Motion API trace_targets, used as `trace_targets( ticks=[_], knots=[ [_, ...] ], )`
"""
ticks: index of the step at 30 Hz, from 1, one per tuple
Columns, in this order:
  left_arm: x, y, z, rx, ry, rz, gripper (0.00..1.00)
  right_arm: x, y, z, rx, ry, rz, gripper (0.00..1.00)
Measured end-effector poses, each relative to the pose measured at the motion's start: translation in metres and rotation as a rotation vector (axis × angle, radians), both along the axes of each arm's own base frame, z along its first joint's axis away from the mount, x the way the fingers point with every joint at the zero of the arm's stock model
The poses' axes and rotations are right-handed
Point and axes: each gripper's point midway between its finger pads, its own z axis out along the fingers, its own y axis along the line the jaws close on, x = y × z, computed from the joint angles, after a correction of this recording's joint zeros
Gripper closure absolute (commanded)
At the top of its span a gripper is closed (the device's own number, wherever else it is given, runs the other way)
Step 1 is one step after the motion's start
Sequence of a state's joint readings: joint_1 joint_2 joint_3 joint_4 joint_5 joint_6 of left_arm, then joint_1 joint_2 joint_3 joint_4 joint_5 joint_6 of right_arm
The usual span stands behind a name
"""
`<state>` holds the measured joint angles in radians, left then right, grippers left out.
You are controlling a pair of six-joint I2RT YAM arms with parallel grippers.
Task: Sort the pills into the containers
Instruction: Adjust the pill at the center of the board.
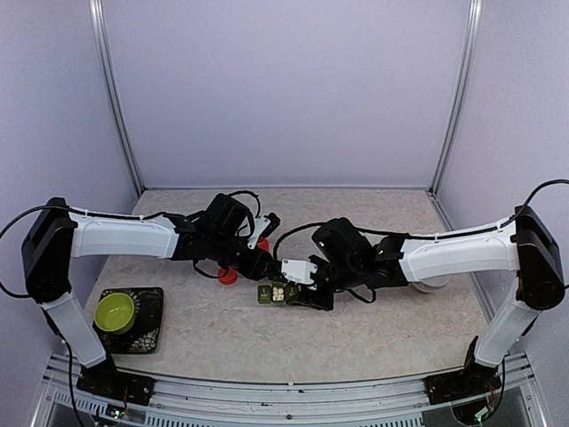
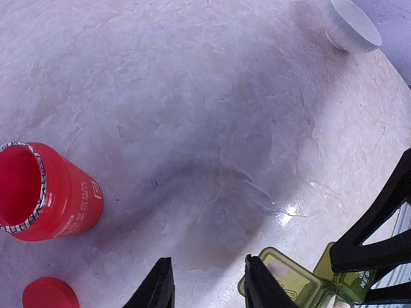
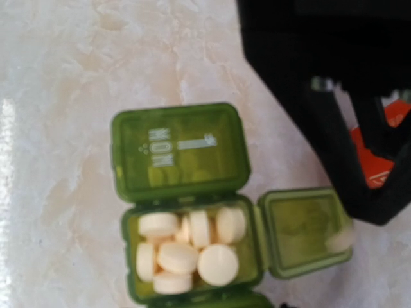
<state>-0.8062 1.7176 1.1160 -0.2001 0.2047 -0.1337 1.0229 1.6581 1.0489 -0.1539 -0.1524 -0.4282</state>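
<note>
The dark green pill box point(image 1: 274, 294) is held above the table by the right gripper. In the right wrist view its middle cell point(image 3: 131, 282) is open and holds several whitish pills point(image 3: 217, 264). The cell marked MON point(image 3: 180, 151) is closed. The open lid point(image 3: 302, 232) lies to the right with one blurred whitish piece point(image 3: 340, 239) at its edge. My left gripper point(image 1: 263, 261) is open and empty point(image 2: 209, 285), just left of the box point(image 2: 298, 282). My right gripper point(image 1: 313, 295) holds the box. Its fingertips do not show in its own view.
An open red bottle point(image 2: 48, 192) and its red cap point(image 2: 50, 295) sit left of my left gripper. A white bowl point(image 2: 350, 25) stands behind my right arm. A lime-green bowl point(image 1: 114, 311) rests on a dark tray point(image 1: 151, 338) at the front left.
</note>
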Motion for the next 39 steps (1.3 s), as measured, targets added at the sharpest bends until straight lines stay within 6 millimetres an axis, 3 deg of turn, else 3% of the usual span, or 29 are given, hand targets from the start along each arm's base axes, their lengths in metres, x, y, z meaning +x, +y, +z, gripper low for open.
trace_targets(
  ticks=[12, 26, 33, 39],
  knots=[
    [0.003, -0.001, 0.008, -0.047, 0.017, 0.002, 0.45, 0.0, 0.0, 0.0, -0.001, 0.001, 0.0, 0.87],
    [-0.008, -0.011, 0.022, -0.126, 0.045, -0.076, 0.44, -0.001, -0.001, -0.001, -0.006, 0.003, 0.0, 0.87],
    [-0.015, -0.015, 0.009, -0.114, 0.08, -0.101, 0.45, -0.001, -0.001, -0.001, -0.005, 0.003, 0.001, 0.87],
    [-0.015, -0.014, 0.001, -0.097, 0.092, -0.104, 0.58, -0.001, 0.0, 0.0, -0.004, 0.002, 0.002, 0.87]
  ],
)
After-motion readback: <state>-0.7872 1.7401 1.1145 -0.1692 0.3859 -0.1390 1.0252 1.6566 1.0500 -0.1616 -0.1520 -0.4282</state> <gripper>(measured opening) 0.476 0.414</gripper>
